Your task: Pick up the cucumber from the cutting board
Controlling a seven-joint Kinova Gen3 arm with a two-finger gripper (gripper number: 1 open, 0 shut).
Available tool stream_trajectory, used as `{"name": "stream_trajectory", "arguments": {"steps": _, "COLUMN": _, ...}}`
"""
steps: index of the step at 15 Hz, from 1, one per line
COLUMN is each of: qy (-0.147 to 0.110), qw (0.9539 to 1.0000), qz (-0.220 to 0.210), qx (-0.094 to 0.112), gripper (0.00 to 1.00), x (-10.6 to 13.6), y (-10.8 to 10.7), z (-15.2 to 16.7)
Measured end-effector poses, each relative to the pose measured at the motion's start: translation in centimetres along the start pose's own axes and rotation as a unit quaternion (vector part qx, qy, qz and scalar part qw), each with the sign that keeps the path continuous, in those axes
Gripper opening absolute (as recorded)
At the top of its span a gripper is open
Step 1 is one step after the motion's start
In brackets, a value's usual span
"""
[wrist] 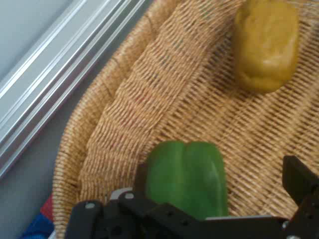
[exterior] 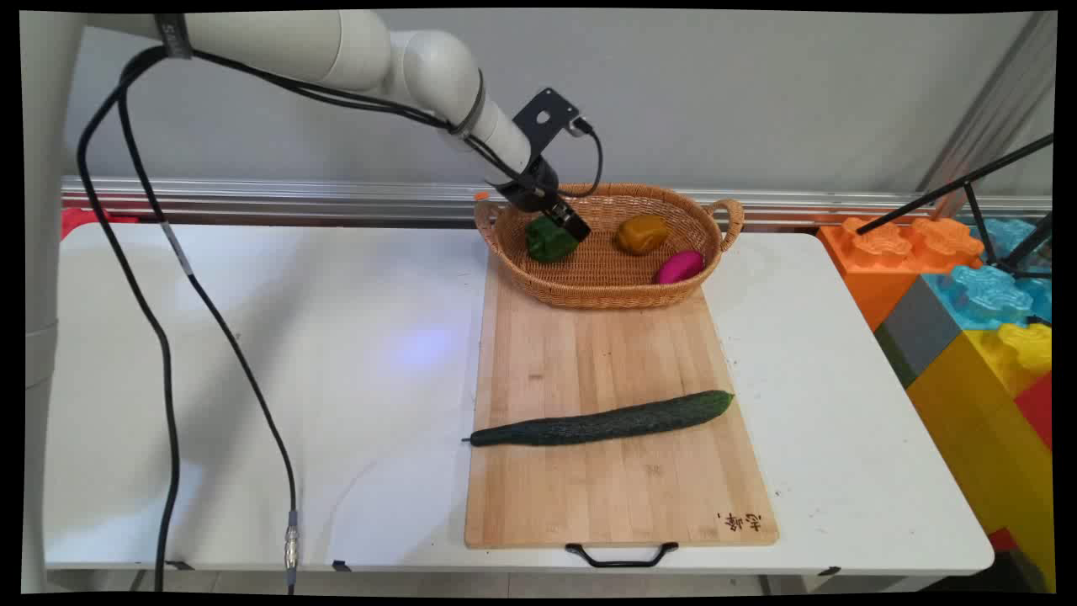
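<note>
We see the black claw [exterior: 562, 225] reaching down into a woven wicker basket [exterior: 602, 282] at the far end of a wooden cutting board [exterior: 618, 362], which lies on the white counter [exterior: 252, 353]. A green bell pepper [wrist: 187, 177] sits directly between the claw's two fingers. In the hand view one finger [wrist: 299, 181] stands clear to one side of the pepper with a gap of basket weave showing, and the other is hidden low behind the pepper's opposite flank. The claw is spread wide and straddles the pepper; it has not closed on it, and we cannot tell whether the hidden finger touches it.

The pepper's lobed end points away from the hand camera, so its long axis runs roughly along the claw's reach, away from the palm. Beyond the claw, deeper in the basket, lies a yellow bell pepper [wrist: 266, 45], well apart from the green one. In the main view, a small magenta vegetable [exterior: 679, 267] rests farther still on the same side.

Nearer the camera than the claw, a long dark cucumber [exterior: 602, 422] lies across the board, its length crosswise to the board's grain.

The board's near corner carries a small burned mark of characters [exterior: 740, 522], which we cannot read. We see no other writing.
</note>
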Motion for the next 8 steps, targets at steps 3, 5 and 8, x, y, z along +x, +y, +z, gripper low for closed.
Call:
{"name": "stream_trajectory", "arguments": {"steps": 3, "qy": 0.001, "qw": 0.9999, "qz": 0.004, "qx": -0.009, "gripper": 1.00, "x": 1.0, "y": 1.4, "z": -2.1}}
{"name": "stream_trajectory", "arguments": {"steps": 5, "qy": 0.000, "qw": 0.9998, "qz": 0.008, "qx": -0.020, "gripper": 1.00, "x": 1.4, "y": 2.6, "z": -3.9}}
{"name": "stream_trajectory", "arguments": {"steps": 8, "qy": -0.008, "qw": 0.9984, "qz": 0.020, "qx": -0.053, "gripper": 1.00, "x": 1.8, "y": 5.7, "z": -7.6}}
